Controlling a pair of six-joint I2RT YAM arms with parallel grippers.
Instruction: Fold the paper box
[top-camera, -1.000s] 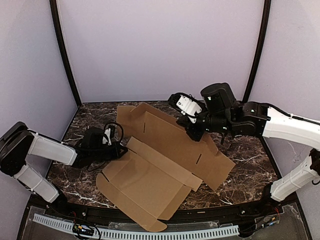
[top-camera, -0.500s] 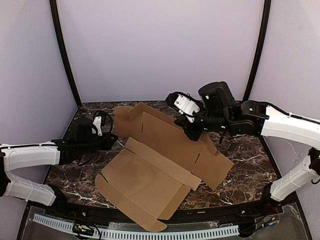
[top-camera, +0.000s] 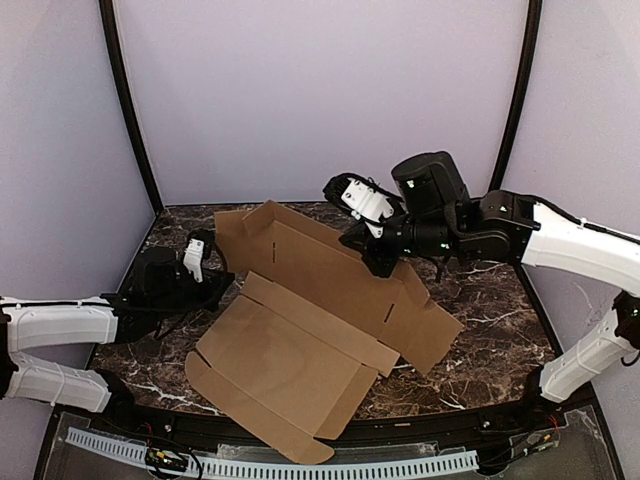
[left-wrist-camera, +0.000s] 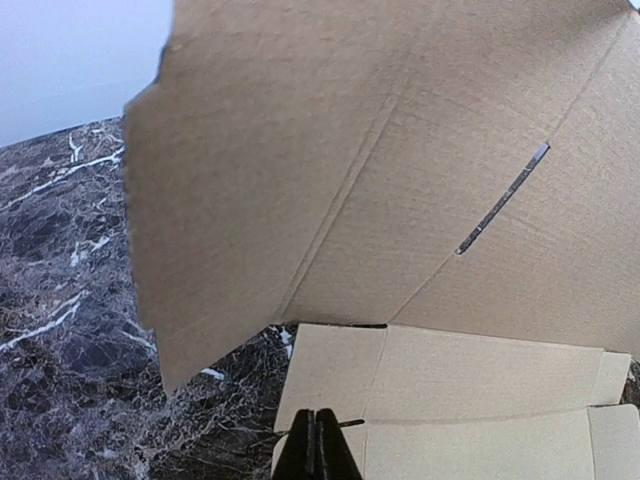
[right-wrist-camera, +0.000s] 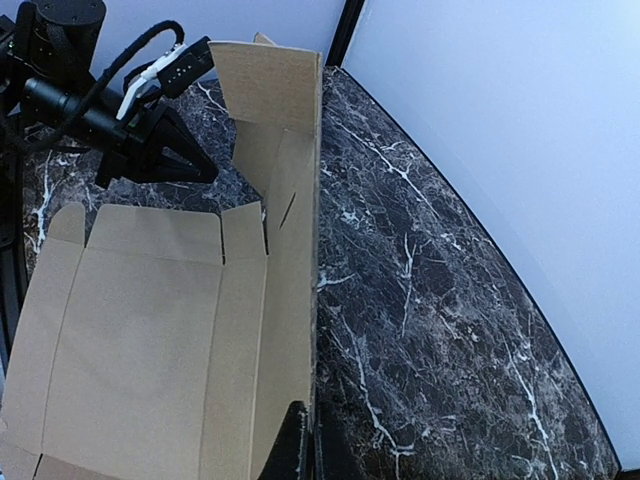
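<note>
left arm (top-camera: 60, 322) stretched out low and long, left hand (top-camera: 222, 281) pinched shut with nothing in it, just beside the left side of the paper box (top-camera: 290, 350), right arm (top-camera: 570, 240) reaching in high from the box's right, wrist tipped down, right hand (top-camera: 375, 262) clamped tight on the box's raised back panel

Table top (top-camera: 480, 330): dark marble pattern, white veins, slight gloss; reaches far wall.
Far wall (top-camera: 320, 100): plain pale lavender.
Left wall (top-camera: 50, 150), right wall (top-camera: 590, 120): same pale tone, angled in toward far corners.
Left post (top-camera: 125, 100), right post (top-camera: 515, 100): black, slim, gently curved; rise from far table corners along wall seams.
Near edge: black rim (top-camera: 430, 430), then white slotted strip (top-camera: 300, 468) just beyond it.
Light: soft, even, shadows faint.
</note>
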